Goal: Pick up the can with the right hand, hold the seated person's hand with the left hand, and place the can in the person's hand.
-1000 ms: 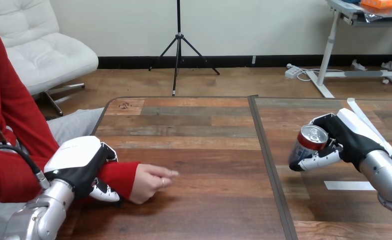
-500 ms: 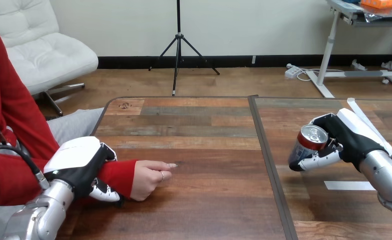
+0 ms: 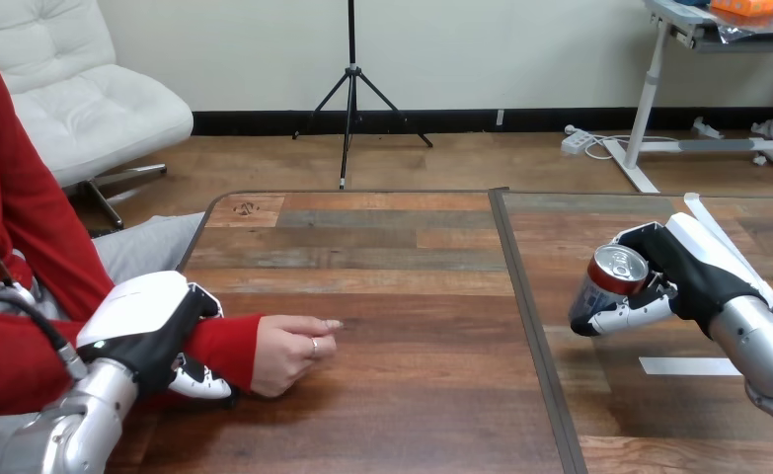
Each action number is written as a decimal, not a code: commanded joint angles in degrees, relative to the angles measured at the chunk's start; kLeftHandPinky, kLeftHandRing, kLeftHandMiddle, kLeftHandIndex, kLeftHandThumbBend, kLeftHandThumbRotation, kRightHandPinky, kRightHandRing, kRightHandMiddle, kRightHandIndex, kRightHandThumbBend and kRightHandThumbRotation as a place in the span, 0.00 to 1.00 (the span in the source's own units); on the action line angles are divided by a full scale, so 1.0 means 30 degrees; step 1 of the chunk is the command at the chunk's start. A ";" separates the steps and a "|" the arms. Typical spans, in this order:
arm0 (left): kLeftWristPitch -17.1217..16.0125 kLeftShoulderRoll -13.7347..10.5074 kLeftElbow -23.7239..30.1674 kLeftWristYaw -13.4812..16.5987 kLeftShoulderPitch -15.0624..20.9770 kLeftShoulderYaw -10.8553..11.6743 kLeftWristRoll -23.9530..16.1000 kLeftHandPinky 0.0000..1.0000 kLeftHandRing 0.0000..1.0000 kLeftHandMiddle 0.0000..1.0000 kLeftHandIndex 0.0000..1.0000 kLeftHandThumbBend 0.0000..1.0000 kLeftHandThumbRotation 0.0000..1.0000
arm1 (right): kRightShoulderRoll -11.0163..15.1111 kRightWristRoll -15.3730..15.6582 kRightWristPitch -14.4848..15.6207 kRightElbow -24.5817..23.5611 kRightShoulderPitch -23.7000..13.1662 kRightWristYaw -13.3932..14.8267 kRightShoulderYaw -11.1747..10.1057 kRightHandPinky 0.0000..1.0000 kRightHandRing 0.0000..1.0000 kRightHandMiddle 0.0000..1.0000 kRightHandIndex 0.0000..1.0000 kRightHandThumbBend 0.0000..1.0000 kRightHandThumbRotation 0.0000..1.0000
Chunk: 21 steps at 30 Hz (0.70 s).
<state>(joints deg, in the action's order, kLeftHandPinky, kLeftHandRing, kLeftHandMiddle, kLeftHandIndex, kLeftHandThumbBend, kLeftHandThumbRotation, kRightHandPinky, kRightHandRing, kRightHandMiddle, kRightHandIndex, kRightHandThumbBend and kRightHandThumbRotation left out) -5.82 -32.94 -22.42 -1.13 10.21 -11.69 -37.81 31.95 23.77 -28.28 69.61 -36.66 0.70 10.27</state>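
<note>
The can (image 3: 609,281) is clasped by the right hand (image 3: 693,272), the person's wrist (image 3: 229,346) is gripped by the left hand (image 3: 150,331); next, the can must be carried across the bench (image 3: 412,296).

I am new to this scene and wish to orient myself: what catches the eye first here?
At the right, the right hand grips a can. At the left, the left hand is curled round the person's wrist, with the person's hand resting on the table.
</note>
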 commanded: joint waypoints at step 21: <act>-0.1226 -0.0174 0.4588 0.1314 0.0589 0.1955 0.1299 0.22 0.29 0.35 0.37 0.61 0.00 | -0.0760 -0.0692 0.0096 -0.1671 -0.1764 0.0930 -0.0510 0.35 0.37 0.43 0.46 0.77 0.00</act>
<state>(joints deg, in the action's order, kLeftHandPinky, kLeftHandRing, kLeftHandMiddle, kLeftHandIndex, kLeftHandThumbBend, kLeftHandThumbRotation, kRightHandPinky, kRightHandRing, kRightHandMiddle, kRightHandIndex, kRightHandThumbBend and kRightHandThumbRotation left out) -6.57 -33.01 -17.20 0.59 6.71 -9.68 -36.41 31.11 23.36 -26.99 69.15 -36.66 0.96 10.26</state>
